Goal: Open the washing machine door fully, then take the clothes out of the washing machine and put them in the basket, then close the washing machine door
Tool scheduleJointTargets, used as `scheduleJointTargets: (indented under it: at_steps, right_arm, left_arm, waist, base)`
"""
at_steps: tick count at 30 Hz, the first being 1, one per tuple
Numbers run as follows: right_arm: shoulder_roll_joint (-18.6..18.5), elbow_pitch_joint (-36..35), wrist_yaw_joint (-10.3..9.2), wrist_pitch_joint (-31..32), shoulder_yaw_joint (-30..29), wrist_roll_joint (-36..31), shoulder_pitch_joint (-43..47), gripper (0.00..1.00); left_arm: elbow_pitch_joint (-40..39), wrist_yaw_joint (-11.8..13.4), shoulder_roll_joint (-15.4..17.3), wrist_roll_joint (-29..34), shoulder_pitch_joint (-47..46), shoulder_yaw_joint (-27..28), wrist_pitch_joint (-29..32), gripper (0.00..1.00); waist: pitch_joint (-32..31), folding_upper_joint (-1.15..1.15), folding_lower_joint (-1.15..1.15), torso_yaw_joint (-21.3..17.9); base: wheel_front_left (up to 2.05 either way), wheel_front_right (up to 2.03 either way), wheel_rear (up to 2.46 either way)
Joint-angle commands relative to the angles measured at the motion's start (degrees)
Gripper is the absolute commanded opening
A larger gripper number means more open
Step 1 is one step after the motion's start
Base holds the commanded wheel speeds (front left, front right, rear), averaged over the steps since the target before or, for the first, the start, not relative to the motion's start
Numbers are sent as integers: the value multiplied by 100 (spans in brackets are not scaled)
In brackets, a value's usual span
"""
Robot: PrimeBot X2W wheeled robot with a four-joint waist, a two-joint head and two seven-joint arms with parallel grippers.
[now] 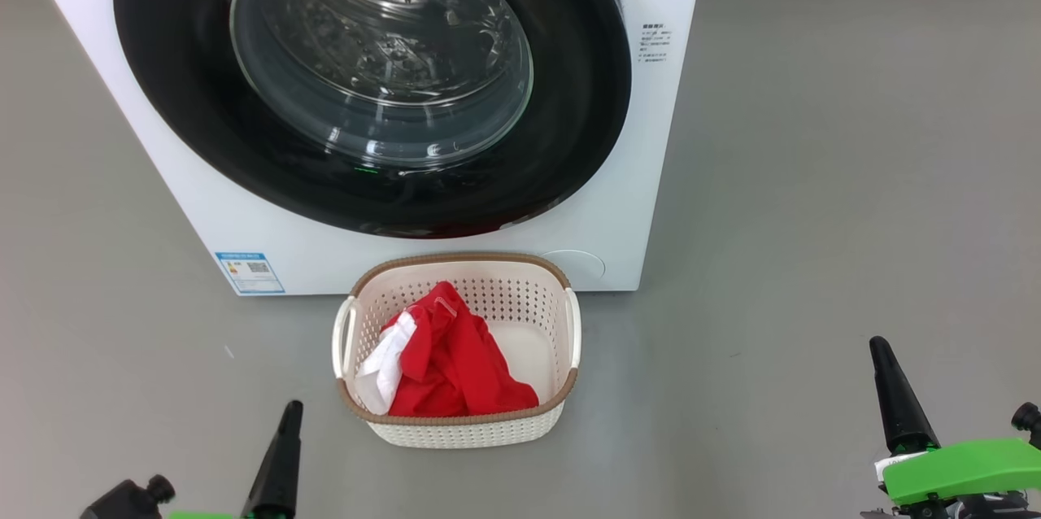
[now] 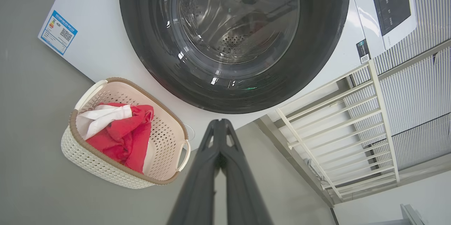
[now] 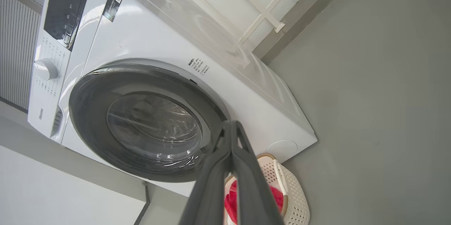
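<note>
Grey smooth floor [image 1: 813, 177] runs under everything. Nearest on it, at the left, the left pincer [image 1: 290, 415] hangs with its two long dark fingers pressed together on nothing, and the right pincer [image 1: 882, 356], at the right, is closed and empty too. Between them and a little farther stands the small cream-white perforated plastic basket with a brown woven-look rim [image 1: 463, 259], holding the bright red fabric clothes [image 1: 455, 356], whose white part lies against the near left rim. Just beyond is the big white front-loading washing machine [image 1: 244, 234], its large round door with a glossy black rim and clear glass bowl [image 1: 179, 96] lying flat to the front. The risk, as I judge it, is a door pushed to but not latched, since no frame settles that. A forward reach could also knock the basket, which sits right below the door, or drag the white cloth over the rim. From above, the head view gives the basket's bare right half and a perforated steel drum [image 1: 366, 15] that looks empty. The left wrist view adds the dark control panel [image 2: 389, 2] and a white railing [image 2: 334, 129]. The right wrist view shows the round knob [image 3: 45, 69] and the machine's right flank.
</note>
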Motion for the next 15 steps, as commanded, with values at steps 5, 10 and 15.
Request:
scheduleJointTargets:
  at_steps: [5,10,15]
  right_arm:
    - [-116,-76,-3,103,93,422,-321,0]
    - [-123,-30,-3,190,98,752,-374,0]
    - [-129,15,-3,276,102,1079,-427,0]
  left_arm:
    - [-61,-102,95,-444,-281,217,92,0]
    - [-16,-130,98,-785,-317,271,174,0]
    - [30,-158,100,-1123,-353,326,256,0]
  waist:
    - [-2,0,0,-8]
    - [-4,0,0,-16]
    - [-6,0,0,-24]
  base:
    - [0,0,0]
    - [0,0,0]
    - [0,0,0]
